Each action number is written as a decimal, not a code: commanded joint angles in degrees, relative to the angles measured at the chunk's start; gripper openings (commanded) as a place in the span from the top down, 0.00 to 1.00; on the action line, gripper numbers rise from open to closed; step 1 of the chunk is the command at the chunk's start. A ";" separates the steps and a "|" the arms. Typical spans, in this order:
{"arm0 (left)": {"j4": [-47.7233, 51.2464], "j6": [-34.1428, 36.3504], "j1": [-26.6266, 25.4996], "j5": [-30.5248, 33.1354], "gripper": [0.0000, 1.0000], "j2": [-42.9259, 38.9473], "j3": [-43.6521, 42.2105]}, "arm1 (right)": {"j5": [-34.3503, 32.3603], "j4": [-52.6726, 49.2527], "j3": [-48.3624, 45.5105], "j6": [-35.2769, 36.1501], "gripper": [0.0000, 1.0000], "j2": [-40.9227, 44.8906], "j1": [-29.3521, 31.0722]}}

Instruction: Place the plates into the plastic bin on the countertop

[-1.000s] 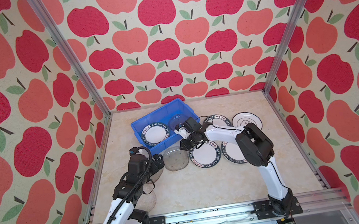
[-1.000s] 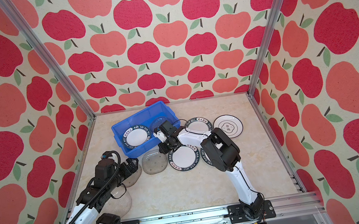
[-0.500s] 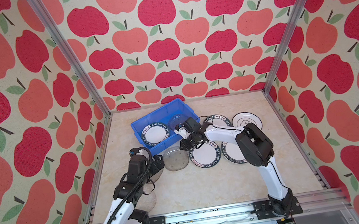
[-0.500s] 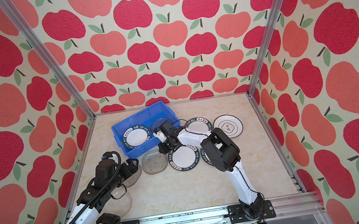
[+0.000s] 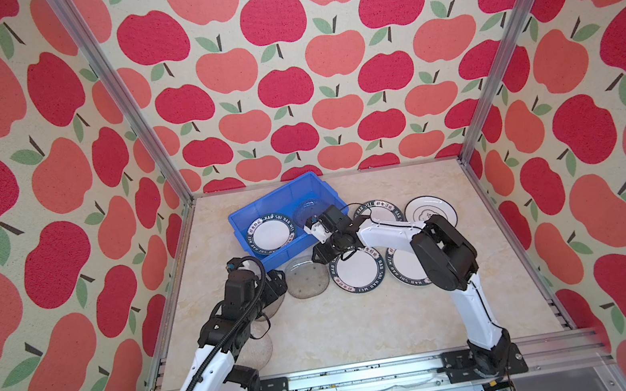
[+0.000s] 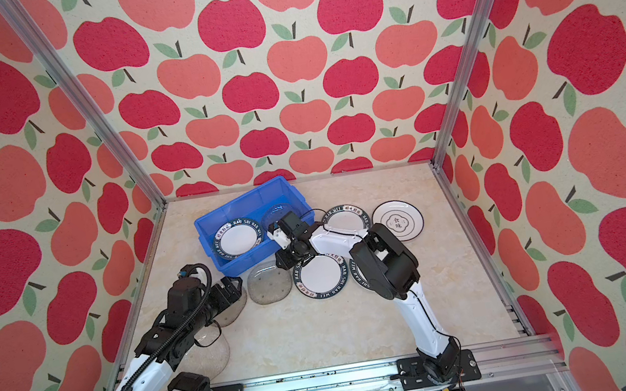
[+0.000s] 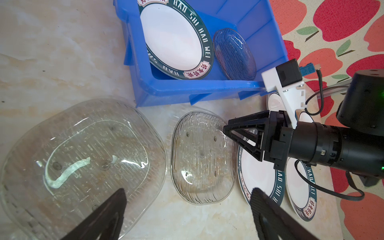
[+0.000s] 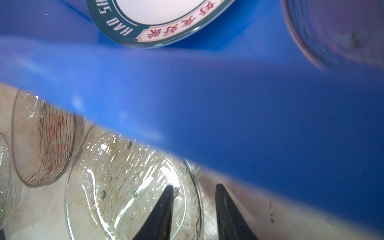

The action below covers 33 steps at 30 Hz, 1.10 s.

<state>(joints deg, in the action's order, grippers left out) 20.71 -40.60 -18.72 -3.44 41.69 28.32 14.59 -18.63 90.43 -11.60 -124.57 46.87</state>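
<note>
blue plastic bin point(image 5: 282, 197) stands at the rear left of the worktop point(image 5: 343, 326), skewed to the walls. two plates lie inside it: a white plate with a dark-green lettered rim point(image 5: 270, 234) and, beside it, a glass plate point(image 5: 307, 211).

right jaws: low, outside the near wall of the bin, at the edge of the small glass plate point(image 7: 199, 158) on the worktop. in the right wrist view they stand partly apart with the rim of this plate in the gap. one finger point(image 8: 160, 212) overlies the plate and its mate lies outside the rim. whether either one touches the glass cannot be told.

left jaws: spread wide, holding nothing, above the large glass plate point(image 7: 83, 153) that lies just beside the small one.

also on the worktop:
- third glass plate point(image 5: 260, 349), partly under the left arm point(image 5: 215, 337).
- lettered plate point(image 5: 358, 271), just beside the small glass plate.
- second lettered plate point(image 5: 404, 271), partly under the right arm point(image 5: 442, 257).
- third lettered plate point(image 5: 382, 209), behind that arm.
- ringed plate point(image 5: 430, 210), to the right of the third lettered plate.
</note>
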 commanded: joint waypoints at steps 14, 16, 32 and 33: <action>1.01 0.54 0.18 -0.41 0.05 -0.72 0.66 | -2.50 -0.03 -10.73 -2.08 0.65 14.68 0.79; 2.68 0.69 -0.31 -0.05 0.06 0.66 1.35 | -2.62 0.69 -13.39 -2.74 0.65 16.91 1.35; 5.68 -16.52 -17.51 7.40 0.44 10.77 3.17 | -1.27 2.57 -22.06 -5.33 0.70 23.50 1.91; 6.49 -19.17 -18.79 9.03 0.45 11.60 3.53 | -1.07 2.60 -21.99 -5.38 0.70 23.47 1.91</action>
<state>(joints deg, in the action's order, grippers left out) 22.79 -51.11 -34.83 -0.54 52.05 29.34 12.64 -17.12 68.86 -16.16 -102.74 48.64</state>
